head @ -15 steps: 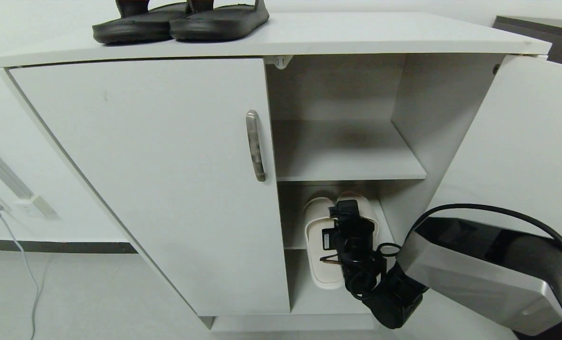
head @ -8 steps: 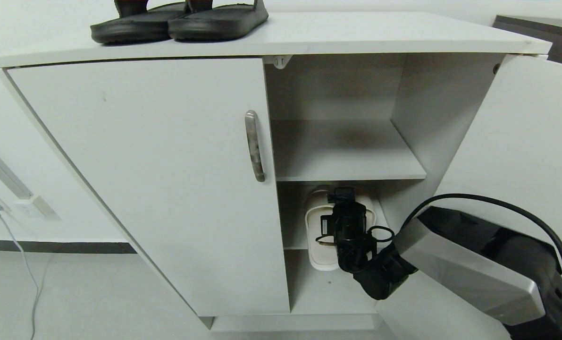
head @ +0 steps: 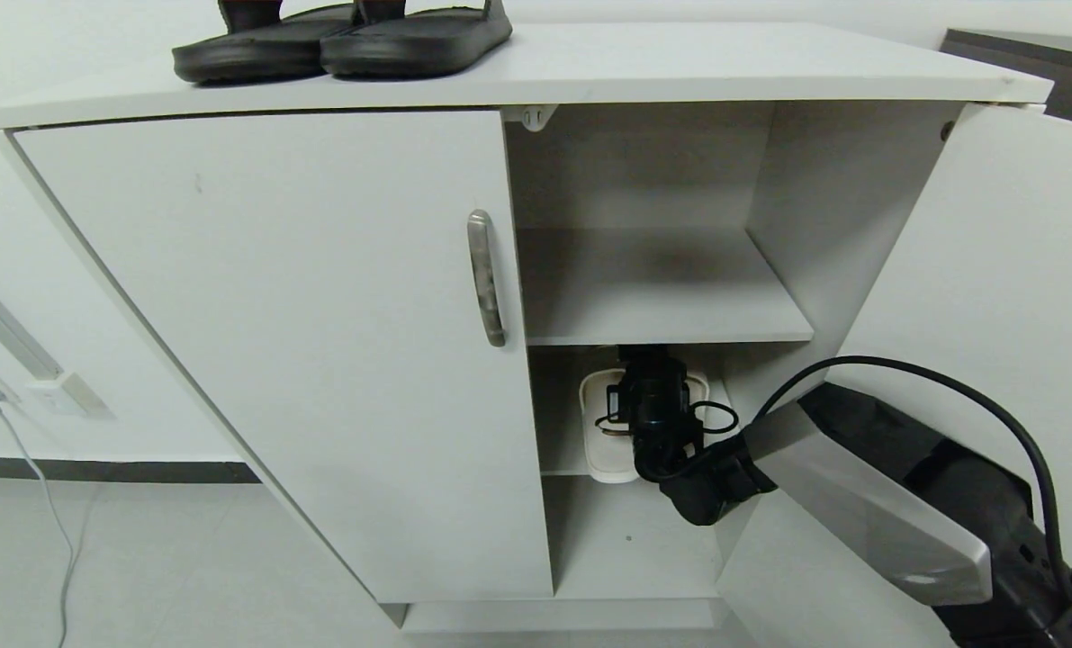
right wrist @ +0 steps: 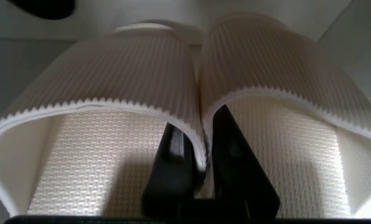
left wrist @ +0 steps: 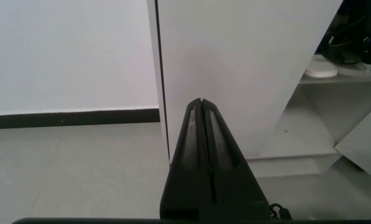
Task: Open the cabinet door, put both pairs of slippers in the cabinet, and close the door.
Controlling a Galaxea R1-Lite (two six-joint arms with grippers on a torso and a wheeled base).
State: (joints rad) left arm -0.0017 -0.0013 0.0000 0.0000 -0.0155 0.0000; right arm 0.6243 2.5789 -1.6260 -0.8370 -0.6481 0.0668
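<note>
step: stowing the first pair; white slippers are at the lower shelf, lower centre of the head frame, under the middle shelf
right end effector: clamped on the white slippers, pinching the two inner strap edges together so both shoes travel as one unit, toes pointing into the cabinet
seating: heels look to sit at or just past the lower shelf's front edge, so I'd judge the pair isn't fully in; can't tell if the soles touch the shelf
left end effector: fingers pressed flat together, nothing held; low near the floor, facing the closed left door, out of the right arm's way
right door: swung wide at right of frame, leaves the arm room to enter
black slippers: second pair, side by side on the cabinet top, upper left of frame
progress: door open, one pair nearly in; black pair and door closing not yet done
risk: wrist sits close under the middle shelf, so little clearance to lift out
</note>
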